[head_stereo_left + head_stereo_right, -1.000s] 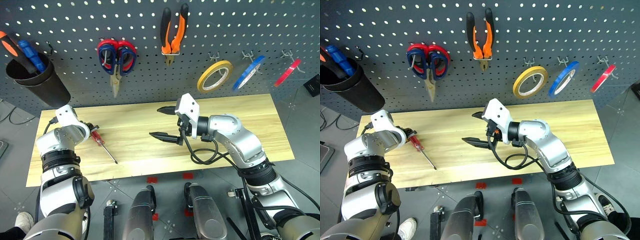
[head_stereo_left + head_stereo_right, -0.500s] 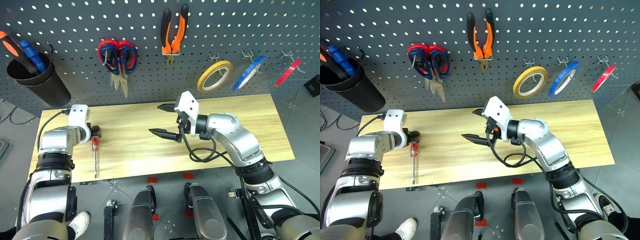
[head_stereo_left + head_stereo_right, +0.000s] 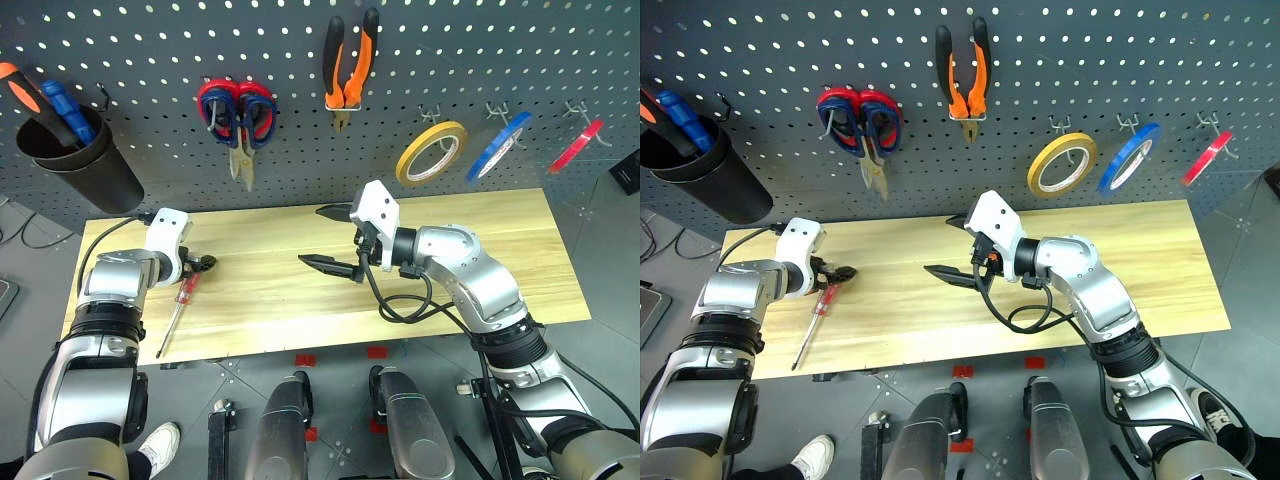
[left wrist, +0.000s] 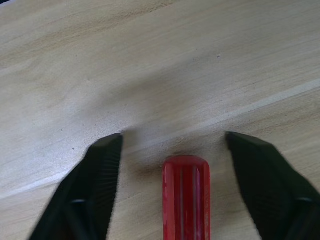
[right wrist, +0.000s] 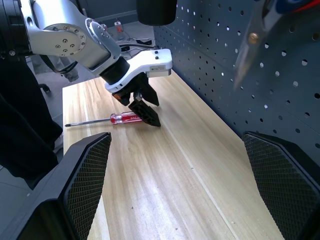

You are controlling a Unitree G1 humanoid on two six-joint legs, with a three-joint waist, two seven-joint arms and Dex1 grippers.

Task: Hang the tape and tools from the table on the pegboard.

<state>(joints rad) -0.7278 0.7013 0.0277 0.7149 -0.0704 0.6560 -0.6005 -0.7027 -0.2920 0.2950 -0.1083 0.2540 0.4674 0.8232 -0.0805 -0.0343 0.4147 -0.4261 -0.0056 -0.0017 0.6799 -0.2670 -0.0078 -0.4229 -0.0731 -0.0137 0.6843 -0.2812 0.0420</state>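
No writing shows; both arms' fingers spread wide, the left pair [image 4: 185,150] straddling the screwdriver [image 3: 180,300].

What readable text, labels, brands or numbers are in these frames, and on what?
None readable.
Pegboard, table: no markings.
Red-handled screwdriver: handle shows no print.
Pliers, scissors, yellow, blue and red tape: no lettering visible.
Left gripper, right gripper: white housings show no legible label.
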